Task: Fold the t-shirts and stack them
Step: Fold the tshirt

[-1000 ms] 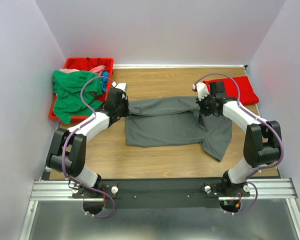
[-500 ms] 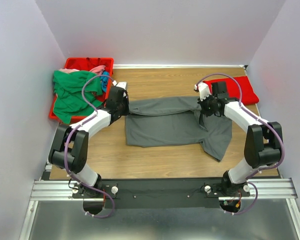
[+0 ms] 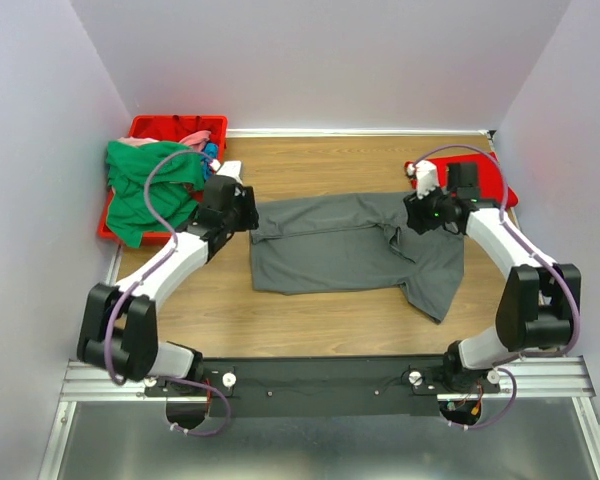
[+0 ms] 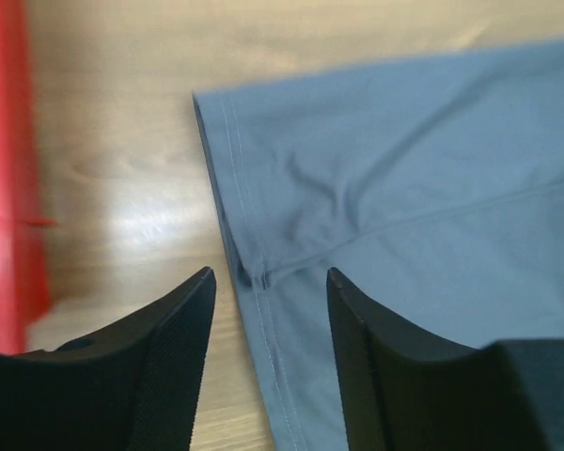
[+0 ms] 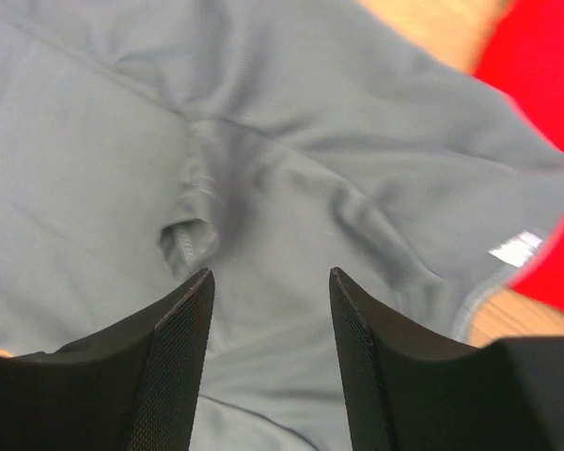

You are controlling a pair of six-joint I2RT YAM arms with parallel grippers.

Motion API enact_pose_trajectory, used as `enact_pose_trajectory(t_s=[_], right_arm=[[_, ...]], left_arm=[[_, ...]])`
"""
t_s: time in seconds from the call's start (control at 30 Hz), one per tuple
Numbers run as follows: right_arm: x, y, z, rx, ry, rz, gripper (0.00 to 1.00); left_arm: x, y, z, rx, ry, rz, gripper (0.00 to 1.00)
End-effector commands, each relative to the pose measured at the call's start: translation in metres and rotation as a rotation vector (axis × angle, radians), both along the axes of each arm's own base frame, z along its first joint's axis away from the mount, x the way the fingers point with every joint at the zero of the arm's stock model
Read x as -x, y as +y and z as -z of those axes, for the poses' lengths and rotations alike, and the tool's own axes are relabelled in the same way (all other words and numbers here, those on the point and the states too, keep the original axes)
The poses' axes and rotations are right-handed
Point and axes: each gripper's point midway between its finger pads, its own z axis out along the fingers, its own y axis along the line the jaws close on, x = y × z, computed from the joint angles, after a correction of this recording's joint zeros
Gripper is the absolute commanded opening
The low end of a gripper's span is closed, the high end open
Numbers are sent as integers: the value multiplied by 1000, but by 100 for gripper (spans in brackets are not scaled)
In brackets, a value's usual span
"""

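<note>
A dark grey t-shirt [image 3: 350, 255] lies on the wooden table, its top part folded down over its body. My left gripper [image 3: 250, 214] hovers open over the shirt's left hem [image 4: 263, 282], nothing between the fingers [image 4: 160, 348]. My right gripper [image 3: 412, 214] stands open above the wrinkled cloth [image 5: 291, 141] at the shirt's right side, also holding nothing. A folded bright red t-shirt [image 3: 485, 180] lies at the far right, just beyond the right gripper. A green t-shirt [image 3: 140, 195] hangs over the red bin [image 3: 175, 126], with pink [image 3: 140, 142] and blue [image 3: 210, 152] cloth behind it.
The red bin stands at the back left corner against the wall; its side [image 4: 5, 188] shows in the left wrist view. White walls close in the table on three sides. Bare wood [image 3: 320, 160] lies behind the grey shirt and in front of it [image 3: 310, 320].
Both grippers opened and let go of the grey shirt's folded edge, which now rests on the shirt. Both wrists drew outward, away from the shirt's middle.
</note>
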Motion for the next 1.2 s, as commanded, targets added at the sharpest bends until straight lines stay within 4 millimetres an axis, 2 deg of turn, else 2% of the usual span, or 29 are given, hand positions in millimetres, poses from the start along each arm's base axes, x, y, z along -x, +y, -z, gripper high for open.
enact_pose_trajectory(t_s=[0.0, 0.1, 0.2, 0.3, 0.4, 0.47, 0.5, 0.63, 0.7, 0.8, 1.03, 1.17], right_arm=[[-5, -10, -27, -67, -51, 24, 60], [-17, -37, -24, -71, -32, 134, 60], [-37, -63, -20, -127, 3, 246, 60], [-54, -80, -24, -189, 4, 302, 60], [-73, -89, -30, -227, -2, 331, 60], [-84, -95, -36, -234, -17, 355, 59], [-87, -100, -28, -243, 5, 381, 59], [-97, -110, -11, -254, 44, 430, 59], [-100, -109, 1, -265, 69, 430, 59], [-105, -109, 7, -281, 86, 435, 58], [-112, -109, 23, -297, 121, 452, 48], [-118, -105, 25, -329, 129, 438, 40]], left_arm=[[-15, 17, -45, 9, -133, -52, 60], [-28, 17, -39, -2, -115, -41, 60], [-50, 11, -23, -7, -68, -29, 60], [-74, 4, -15, -11, -50, -20, 60], [-103, -1, -2, -34, -28, -17, 58], [-108, -1, 8, -57, 0, -14, 55], [-113, -1, 15, -71, 17, -17, 55], [-112, 3, 40, -104, 77, -30, 55], [-110, 8, 52, -126, 99, -43, 56], [-109, 12, 62, -144, 117, -51, 56], [-114, 10, 68, -135, 129, -39, 54], [-116, 7, 75, -131, 144, -27, 47]])
